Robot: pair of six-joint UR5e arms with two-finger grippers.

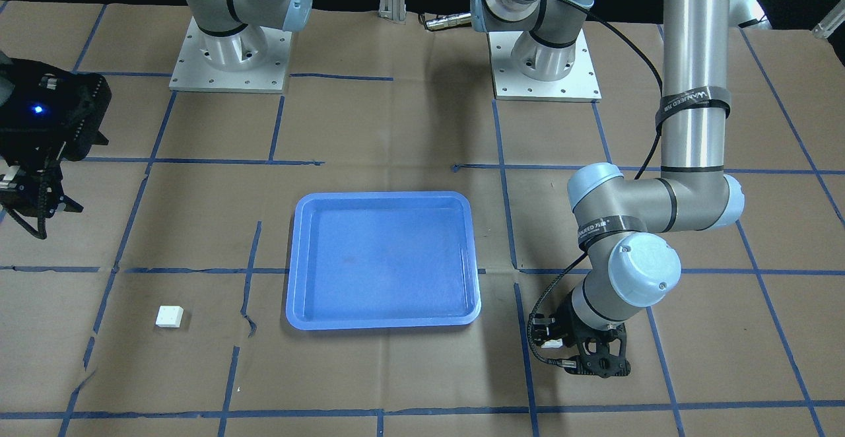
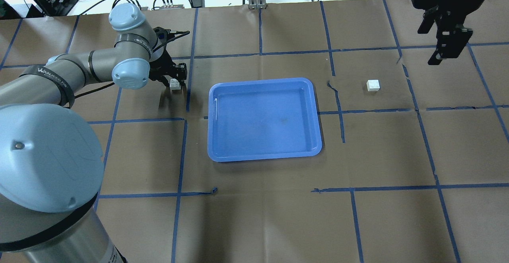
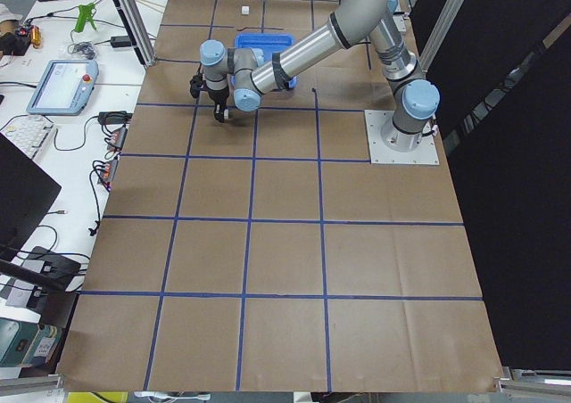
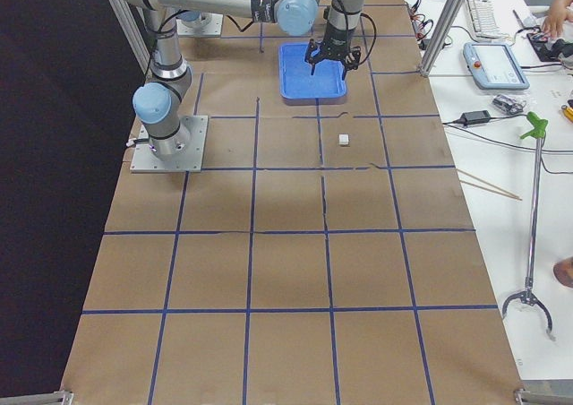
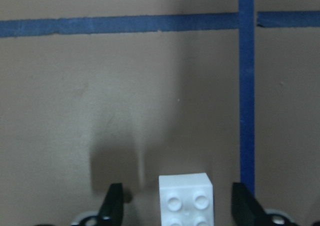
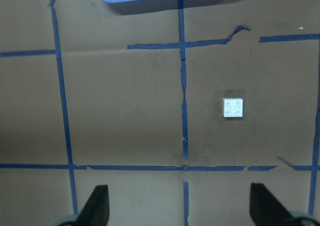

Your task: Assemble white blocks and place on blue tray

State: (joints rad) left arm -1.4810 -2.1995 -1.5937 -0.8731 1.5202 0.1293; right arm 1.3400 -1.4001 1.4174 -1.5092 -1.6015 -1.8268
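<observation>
One white block point(image 5: 186, 200) lies on the brown paper, studs up, left of the blue tray point(image 2: 262, 120). My left gripper point(image 5: 177, 193) is low over it and open; its fingers point(image 5: 113, 202) stand on either side of the block with a gap on each side. The other white block point(image 2: 373, 85) lies right of the tray and also shows in the right wrist view point(image 6: 233, 107). My right gripper point(image 6: 181, 206) is open and empty, held high beyond and to the right of that block. Nothing lies in the tray.
The table is covered in brown paper with a grid of blue tape lines point(image 2: 342, 112). Both arm bases point(image 1: 231, 54) stand at the robot's edge. Cables and devices point(image 2: 175, 0) lie beyond the far edge.
</observation>
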